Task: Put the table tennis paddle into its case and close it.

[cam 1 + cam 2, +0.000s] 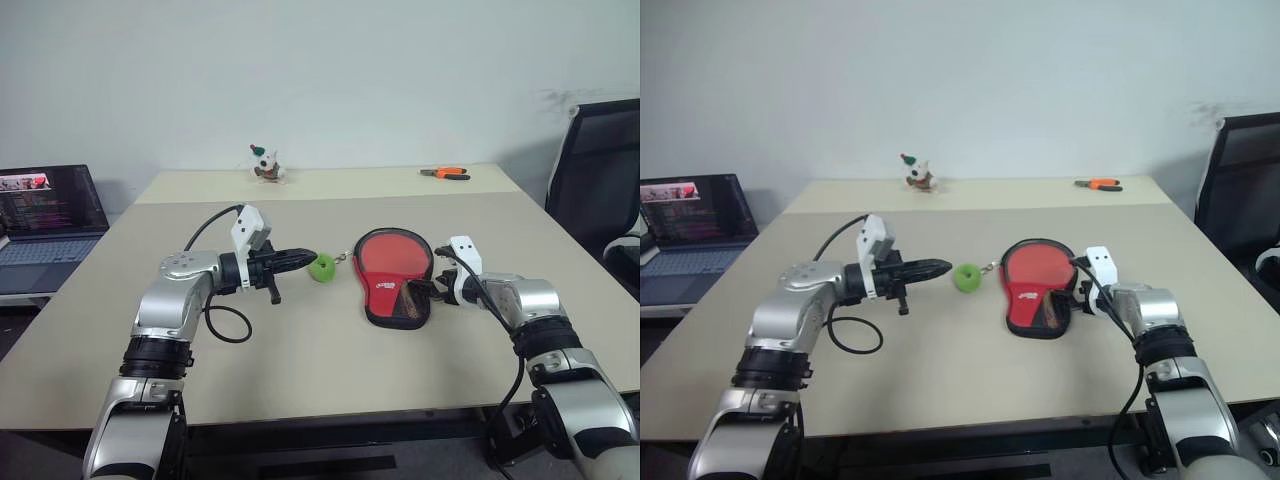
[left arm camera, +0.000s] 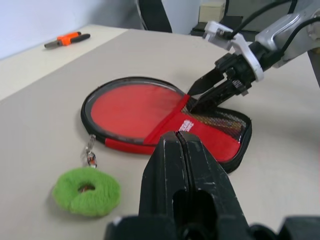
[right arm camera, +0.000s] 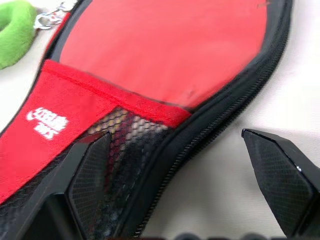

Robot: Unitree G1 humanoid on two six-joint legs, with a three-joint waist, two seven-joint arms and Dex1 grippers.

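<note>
The case (image 1: 395, 278) lies closed, though whether it is zipped cannot be told. The left gripper (image 1: 300, 259) is shut and empty; the right gripper (image 3: 185, 180) is spread wide, empty, at the case's edge.

A small white plush figure with a red-and-green hat (image 1: 266, 164) is sitting at the far edge of the beige tabletop (image 1: 300, 350), and orange-handled pliers (image 1: 445, 173) are lying toward its far right corner. An open dark laptop (image 1: 45, 215) is glowing on a separate surface off to the left, while a black mesh office chair (image 1: 598, 180) is standing to the right.
</note>
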